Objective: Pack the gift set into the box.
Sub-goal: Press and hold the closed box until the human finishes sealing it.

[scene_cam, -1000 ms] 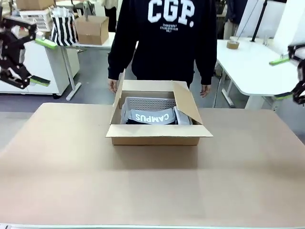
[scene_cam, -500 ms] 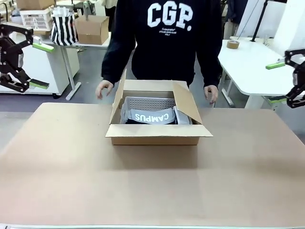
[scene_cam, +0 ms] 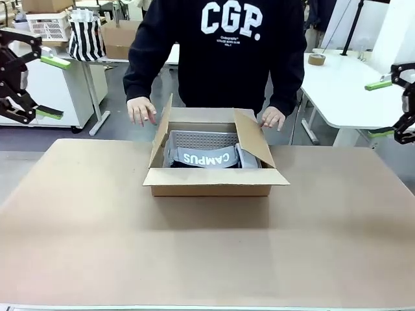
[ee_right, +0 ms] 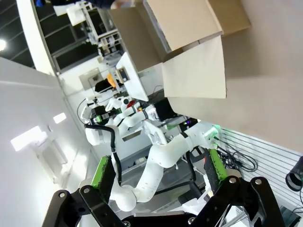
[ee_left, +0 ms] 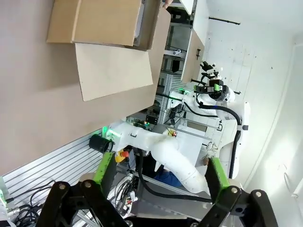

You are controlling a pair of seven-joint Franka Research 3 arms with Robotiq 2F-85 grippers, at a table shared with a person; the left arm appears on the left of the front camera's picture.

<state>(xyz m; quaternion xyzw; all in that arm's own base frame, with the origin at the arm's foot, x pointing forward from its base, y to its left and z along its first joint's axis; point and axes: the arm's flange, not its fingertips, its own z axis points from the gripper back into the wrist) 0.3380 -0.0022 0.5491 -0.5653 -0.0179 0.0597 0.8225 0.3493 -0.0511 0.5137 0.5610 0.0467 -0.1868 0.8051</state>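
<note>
Left gripper [scene_cam: 59,88] first: in the front view it is up at the far left, off the worktop [scene_cam: 207,259] and well apart from the box [scene_cam: 207,189]. The picture edge cuts off its body. Its jaws stand wide, with nothing between the green pads. Your right gripper [scene_cam: 371,109] sits the same way at the far right, also clipped by the edge, wide and empty. Each wrist view backs this up: the left fingers [ee_left: 105,168] and the right fingers [ee_right: 215,165] rise far apart with only background between them.

The gift set [scene_cam: 206,157] lies inside the box, which sits mid-worktop toward the far side. You can look into the box from the front view alone. The grey bundle [scene_cam: 194,162] shows its white "CAMPUS" lettering upside down from your side, and the ribbed tray [scene_cam: 202,140] lies behind it against the far wall. The near wall hides the bundle's lower part, and the right flap [scene_cam: 253,139] leans inward over the set's right end. The wrist views show the box sideways at the top of each picture, outer cardboard toward you, with the inside hidden.

The person's left-side hand [scene_cam: 141,110] is beside the upright left flap [scene_cam: 160,133]. The right-side hand [scene_cam: 272,118] is at the far right corner. You cannot tell whether either hand touches the cardboard.
</note>
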